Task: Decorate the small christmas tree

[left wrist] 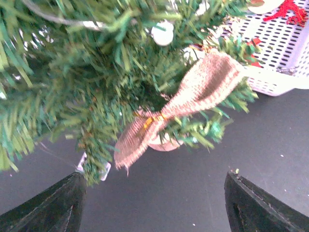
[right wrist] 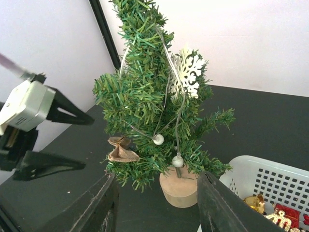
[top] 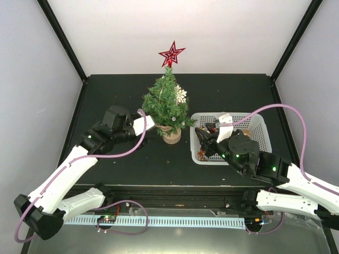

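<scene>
L gripper (left wrist: 154, 205) fingers wide, empty, just beside the small christmas tree (top: 168, 103) w/ burlap bow (left wrist: 193, 96) on it; R gripper (right wrist: 157, 208) wide too, empty, over white basket (top: 260, 123).

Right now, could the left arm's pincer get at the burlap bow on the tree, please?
Probably yes: the left pincer is open and faces the burlap bow on the small christmas tree, with nothing between them.

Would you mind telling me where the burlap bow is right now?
In the right wrist view, the burlap bow hangs on a low branch of the small christmas tree, on the side toward the open left gripper.
</scene>
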Robot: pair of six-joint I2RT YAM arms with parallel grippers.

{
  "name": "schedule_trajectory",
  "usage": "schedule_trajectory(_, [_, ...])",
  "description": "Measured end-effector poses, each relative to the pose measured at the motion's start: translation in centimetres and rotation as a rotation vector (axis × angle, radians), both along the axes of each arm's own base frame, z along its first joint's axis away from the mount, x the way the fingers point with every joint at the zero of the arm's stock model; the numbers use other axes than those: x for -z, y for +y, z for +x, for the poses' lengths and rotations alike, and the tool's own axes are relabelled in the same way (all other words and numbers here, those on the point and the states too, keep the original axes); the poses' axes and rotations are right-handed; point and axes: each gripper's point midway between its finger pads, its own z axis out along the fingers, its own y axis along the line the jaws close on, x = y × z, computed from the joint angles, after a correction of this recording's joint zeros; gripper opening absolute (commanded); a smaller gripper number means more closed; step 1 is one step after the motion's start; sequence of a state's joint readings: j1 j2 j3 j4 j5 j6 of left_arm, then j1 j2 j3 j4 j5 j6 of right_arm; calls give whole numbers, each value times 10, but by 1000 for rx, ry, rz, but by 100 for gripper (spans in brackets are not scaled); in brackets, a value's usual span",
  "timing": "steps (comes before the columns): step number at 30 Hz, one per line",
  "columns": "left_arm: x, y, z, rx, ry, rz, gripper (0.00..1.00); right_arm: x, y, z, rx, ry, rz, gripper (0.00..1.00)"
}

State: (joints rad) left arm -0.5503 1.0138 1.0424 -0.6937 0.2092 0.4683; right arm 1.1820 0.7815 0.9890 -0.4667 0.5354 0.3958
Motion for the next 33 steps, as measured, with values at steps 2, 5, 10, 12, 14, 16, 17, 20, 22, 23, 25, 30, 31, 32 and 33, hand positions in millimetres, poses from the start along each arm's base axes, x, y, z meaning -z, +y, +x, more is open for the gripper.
schedule_trajectory(2, [4,5,-8,-1,7,4,79,1,1,2,9,3,-7,46])
schedule_trajectory(5, [6,9,-14,-2,4,3,79,6,4,5,18,10,-25,46])
schedule_trajectory(10, [8,10,-16,-2,6,3,78,19,10,17,63,42,-75,45])
schedule_trajectory(12, [9,8,-14,-1,10,0,75,24,11,20,72,53,-90,45])
schedule_trajectory(14, [13,5,-11,0,29,3,73,25,11,20,76,56,-90,46])
schedule_trajectory(16, [17,0,-5,2,56,10,70,23,9,20,79,54,-80,46])
schedule_trajectory(17, [17,-3,-2,4,71,14,69,21,8,20,81,53,-76,46])
schedule_trajectory(20, [6,-13,12,5,75,3,66,18,5,19,85,52,-59,46])
schedule_trajectory(22, [-1,-16,16,6,63,-10,65,19,3,19,89,55,-52,46])
schedule_trajectory(23, [-5,-17,17,6,55,-17,65,19,2,19,91,55,-51,46])
schedule_trajectory(25, [-10,-19,19,13,44,-31,63,23,1,20,95,60,-54,46])
schedule_trajectory(30, [-5,-29,25,32,74,-35,59,28,-1,22,106,66,-66,46])
schedule_trajectory(31, [-2,-30,25,35,83,-31,57,28,-2,23,109,66,-66,46])
schedule_trajectory(32, [1,-32,26,37,92,-27,54,28,-3,24,112,66,-65,46])
schedule_trajectory(33, [3,-33,26,41,100,-25,51,29,-3,24,114,66,-66,46])
